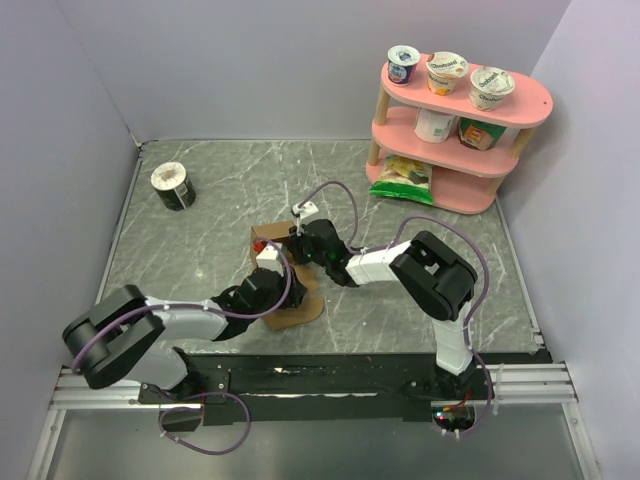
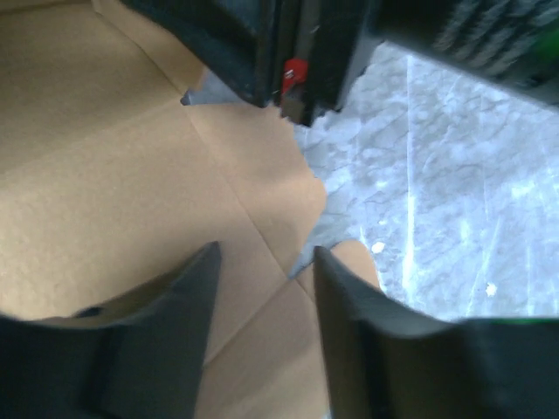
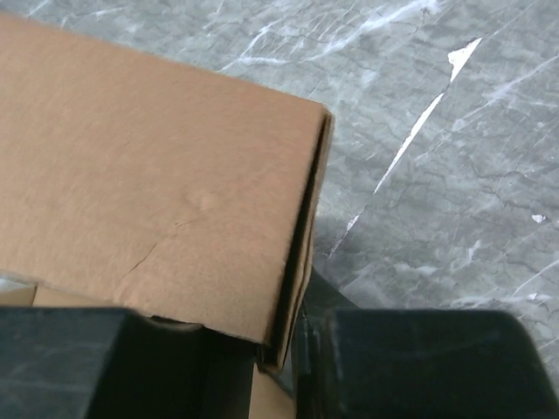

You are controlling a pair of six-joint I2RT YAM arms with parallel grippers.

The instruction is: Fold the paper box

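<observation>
The paper box point(image 1: 300, 308) is plain brown cardboard near the table's middle, partly folded, with a wall point(image 1: 268, 238) standing up and flaps lying flat toward me. In the right wrist view that raised panel point(image 3: 148, 166) fills the left, and my right gripper point(image 3: 284, 358) is shut on its doubled edge. It reaches in from the right point(image 1: 302, 246). My left gripper point(image 2: 262, 266) hovers open over the flat creased sheet point(image 2: 105, 175), nothing between its fingers point(image 2: 196, 297). From above it sits at the box's near side point(image 1: 272, 282).
A round black-and-white tub point(image 1: 173, 185) stands at the back left. A pink three-tier shelf point(image 1: 520, 100) with yogurt cups and a snack bag point(image 1: 403, 178) fills the back right corner. Grey walls close three sides of the marble table point(image 1: 220, 200).
</observation>
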